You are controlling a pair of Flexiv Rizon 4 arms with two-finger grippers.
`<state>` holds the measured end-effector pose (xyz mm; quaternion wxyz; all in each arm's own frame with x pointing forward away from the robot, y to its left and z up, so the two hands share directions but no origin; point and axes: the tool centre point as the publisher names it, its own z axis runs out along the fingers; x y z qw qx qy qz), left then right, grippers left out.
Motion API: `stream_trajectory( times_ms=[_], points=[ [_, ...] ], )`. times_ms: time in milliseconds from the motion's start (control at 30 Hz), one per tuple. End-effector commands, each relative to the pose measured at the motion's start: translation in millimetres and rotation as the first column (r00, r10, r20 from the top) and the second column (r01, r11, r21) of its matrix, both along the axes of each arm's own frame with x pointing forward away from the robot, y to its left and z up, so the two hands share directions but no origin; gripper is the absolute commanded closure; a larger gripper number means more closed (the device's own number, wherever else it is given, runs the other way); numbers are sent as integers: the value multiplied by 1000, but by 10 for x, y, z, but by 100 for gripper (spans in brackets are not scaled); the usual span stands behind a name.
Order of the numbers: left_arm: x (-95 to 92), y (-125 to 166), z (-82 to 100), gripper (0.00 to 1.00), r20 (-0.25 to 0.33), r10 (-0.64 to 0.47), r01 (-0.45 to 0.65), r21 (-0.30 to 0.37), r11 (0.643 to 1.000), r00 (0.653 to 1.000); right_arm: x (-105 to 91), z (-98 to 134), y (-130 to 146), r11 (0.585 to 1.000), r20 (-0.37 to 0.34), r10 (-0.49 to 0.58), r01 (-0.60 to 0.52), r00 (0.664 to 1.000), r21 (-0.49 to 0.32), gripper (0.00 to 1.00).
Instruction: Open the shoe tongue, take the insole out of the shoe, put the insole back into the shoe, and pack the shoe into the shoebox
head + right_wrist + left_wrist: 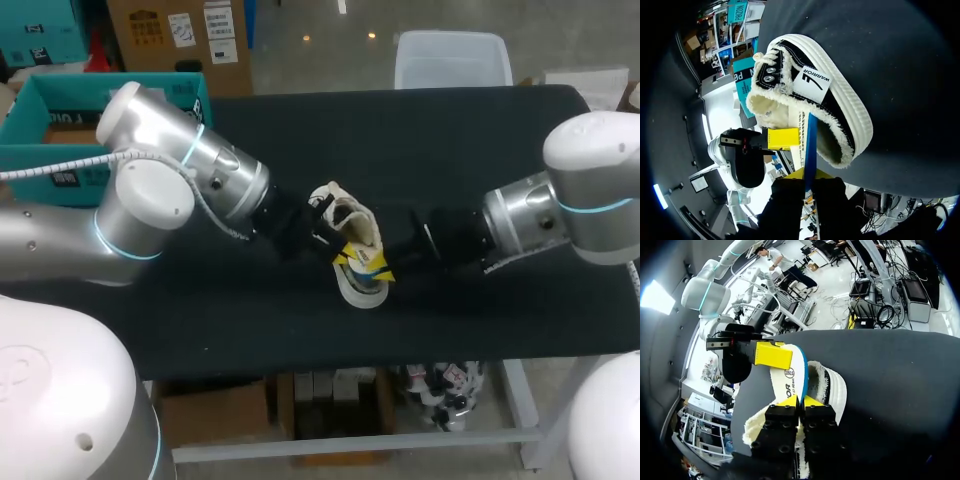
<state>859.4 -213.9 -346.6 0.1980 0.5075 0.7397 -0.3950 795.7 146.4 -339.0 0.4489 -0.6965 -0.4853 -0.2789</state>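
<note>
Left pincer (801, 401): clamped shut on insole (791, 374). Right pincer (809, 175): gripping same insole. Shoe (360, 238): on tabletop (470, 140).

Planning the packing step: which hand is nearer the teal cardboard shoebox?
Left. The left hand is at the black-and-white canvas shoe's side facing the teal cardboard shoebox; the right hand is at the shoe's far side, farther away.

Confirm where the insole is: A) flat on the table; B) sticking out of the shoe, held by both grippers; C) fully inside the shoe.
B: the insole rises out of the shoe, with the left gripper and the right gripper each shut on its edge.
</note>
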Motion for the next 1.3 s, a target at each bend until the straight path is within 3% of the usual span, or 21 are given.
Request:
stream_trajectory(
  times_ms=[33,100,133,233,333,400,633,933,1133,1300],
  points=[
    [-73,2,35,100,11,-2,2,-9,1000,1000,46,-35,-7,1000,-7,9,-9,1000,13,100],
    [-105,-3,60,96,17,-9,10,-15,1000,1000,61,-45,-8,1000,-8,7,-7,1000,21,100],
    [-125,-8,74,81,21,-14,15,-18,1000,1000,67,-48,-7,1000,-7,8,-8,1000,25,100],
    [-194,-27,116,65,35,-31,31,-28,999,999,86,-62,7,999,-6,10,-9,1000,35,100],
    [-262,-61,146,67,47,-47,48,-33,998,998,111,-75,20,999,-9,7,-7,1000,40,100],
    [-282,-81,150,100,51,-50,52,-33,998,997,122,-75,29,999,-11,8,-8,1000,42,100],
    [-265,-92,127,100,54,-52,53,-21,998,997,125,-27,67,999,-21,17,-16,1000,30,100],
    [-74,-153,-80,100,-9,-20,20,23,1000,1000,326,-199,23,999,-78,-1,4,997,35,100],
    [-126,-108,57,100,30,-32,32,3,999,999,306,-117,70,1000,-59,10,-9,998,19,100],
    [-128,-71,70,100,37,-30,30,-7,1000,999,273,-106,97,1000,-48,15,-14,999,12,100]
  ],
)
